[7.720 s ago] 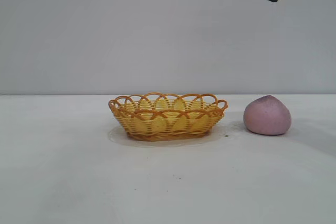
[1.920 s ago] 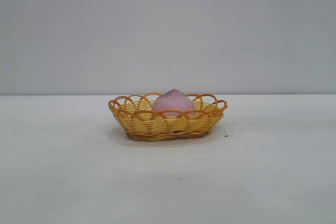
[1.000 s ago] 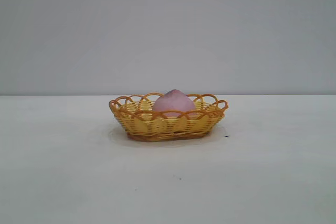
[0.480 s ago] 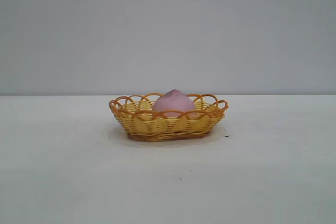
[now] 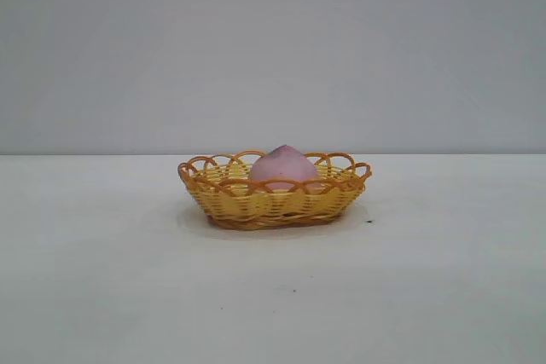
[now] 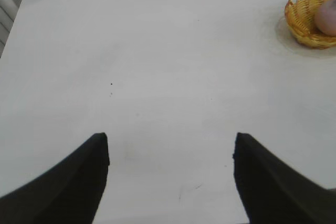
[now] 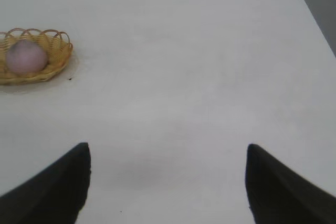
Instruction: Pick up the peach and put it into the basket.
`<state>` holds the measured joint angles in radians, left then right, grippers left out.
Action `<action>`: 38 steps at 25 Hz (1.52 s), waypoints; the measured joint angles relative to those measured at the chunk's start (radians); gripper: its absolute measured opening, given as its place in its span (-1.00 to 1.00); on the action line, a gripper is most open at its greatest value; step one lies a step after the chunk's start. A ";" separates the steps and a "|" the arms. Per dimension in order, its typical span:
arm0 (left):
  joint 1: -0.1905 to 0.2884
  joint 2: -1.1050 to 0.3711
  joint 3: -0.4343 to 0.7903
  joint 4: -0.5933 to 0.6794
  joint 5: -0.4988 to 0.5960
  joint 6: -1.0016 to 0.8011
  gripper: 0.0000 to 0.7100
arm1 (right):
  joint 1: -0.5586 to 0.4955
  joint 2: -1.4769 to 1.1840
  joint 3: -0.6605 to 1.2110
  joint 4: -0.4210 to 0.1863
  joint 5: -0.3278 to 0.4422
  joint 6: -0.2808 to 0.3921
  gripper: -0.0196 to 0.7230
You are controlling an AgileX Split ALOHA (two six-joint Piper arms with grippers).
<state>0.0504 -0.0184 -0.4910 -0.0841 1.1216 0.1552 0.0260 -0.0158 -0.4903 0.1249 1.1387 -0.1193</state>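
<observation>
Fingers of our left gripper (image 6: 170,145) stood spread wide, holding nothing, with bare table (image 6: 157,66) beneath them and the basket (image 6: 303,20) well ahead and off to one side. Our right gripper (image 7: 168,153) was spread and empty too, the basket (image 7: 55,59) far ahead of it on the opposite side. Between the two, the peach (image 5: 284,165) sat inside the basket (image 5: 230,198), tip up. We judged the placing done; parking well meant keeping both arms well clear of the rim.

A plain white surface (image 5: 102,296) carries the basket (image 5: 223,204), which sits near its middle, slightly toward the far side.
</observation>
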 joint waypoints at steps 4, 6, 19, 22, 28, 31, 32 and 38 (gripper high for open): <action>0.000 0.000 0.000 0.000 0.000 0.000 0.25 | 0.055 0.000 0.000 0.002 0.000 0.000 0.46; 0.000 0.000 0.000 0.000 0.000 0.000 0.25 | 0.065 0.000 0.000 0.002 0.000 0.000 0.46; 0.000 0.000 0.000 0.000 0.000 0.000 0.25 | 0.067 0.000 0.000 0.016 0.000 0.000 0.46; 0.000 0.000 0.000 0.000 0.000 0.000 0.25 | 0.067 0.000 0.000 0.010 0.000 0.000 0.46; 0.000 0.000 0.000 0.000 0.000 0.000 0.25 | 0.067 0.000 0.000 -0.012 0.000 0.000 0.46; 0.000 0.000 0.000 0.000 0.000 0.000 0.25 | 0.067 0.000 0.000 -0.012 0.000 0.000 0.46; 0.000 0.000 0.000 0.000 0.000 0.000 0.25 | 0.067 0.000 0.000 -0.012 0.000 0.000 0.46; 0.000 0.000 0.000 0.000 0.000 0.000 0.25 | 0.067 0.000 0.000 -0.012 0.000 0.000 0.46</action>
<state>0.0504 -0.0184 -0.4910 -0.0841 1.1216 0.1552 0.0931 -0.0158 -0.4903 0.1126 1.1387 -0.1193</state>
